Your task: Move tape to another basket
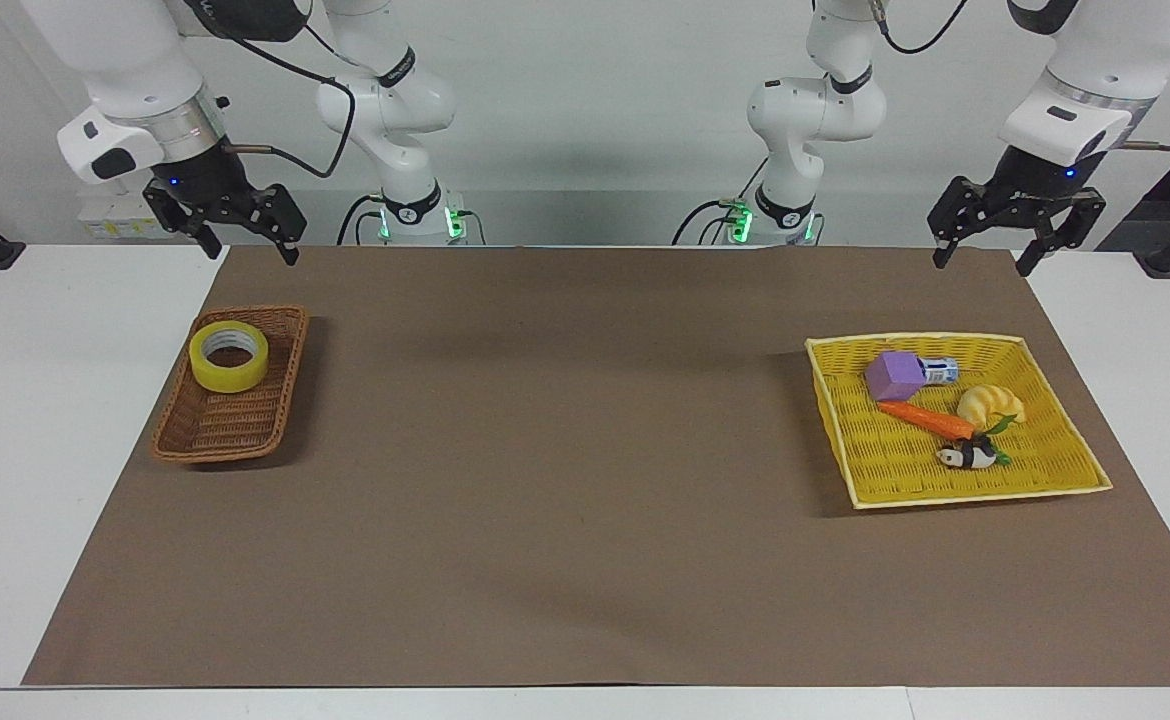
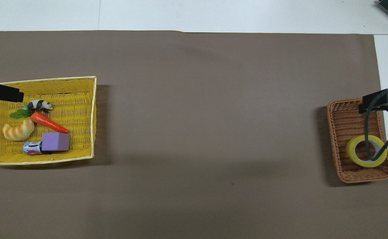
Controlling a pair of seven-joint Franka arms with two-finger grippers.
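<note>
**A:** ok so where's the tape (image 1: 229, 357) sitting? I see it lying flat, hole up, in the brown wicker basket (image 1: 207, 433) at the right arm's end of the worktop (image 1: 565, 520). It's in the end of that basket nearer the robots, resting against the wall there.

**B:** yep, same from overhead: tape (image 2: 355, 156) in the basket (image 2: 343, 122), with a black cable crossing over it (that's the arm's cable hanging well above, not touching anything). Right gripper (image 1: 242, 248) is up in the air over the edge of the brown mat (image 1: 565, 400), above the basket's end away from the robots. Jaws spread wide, nothing in them.

**A:** and the left one?

**B:** left gripper (image 1: 982, 258) hangs over the mat's edge too, at the other end, jaws also wide open and empty. In the overhead shot only a black tip of it (image 2: 2, 94) pokes in, so I wouldn't read much from that view.

**A:** the yellow basket (image 1: 1065, 480) under it has the clutter: purple block (image 1: 894, 375), small can (image 1: 939, 371) touching the block, carrot (image 1: 927, 418), croissant toy (image 1: 989, 404) and a little panda (image 1: 965, 457). The two baskets are well apart, bare mat between them.
</note>
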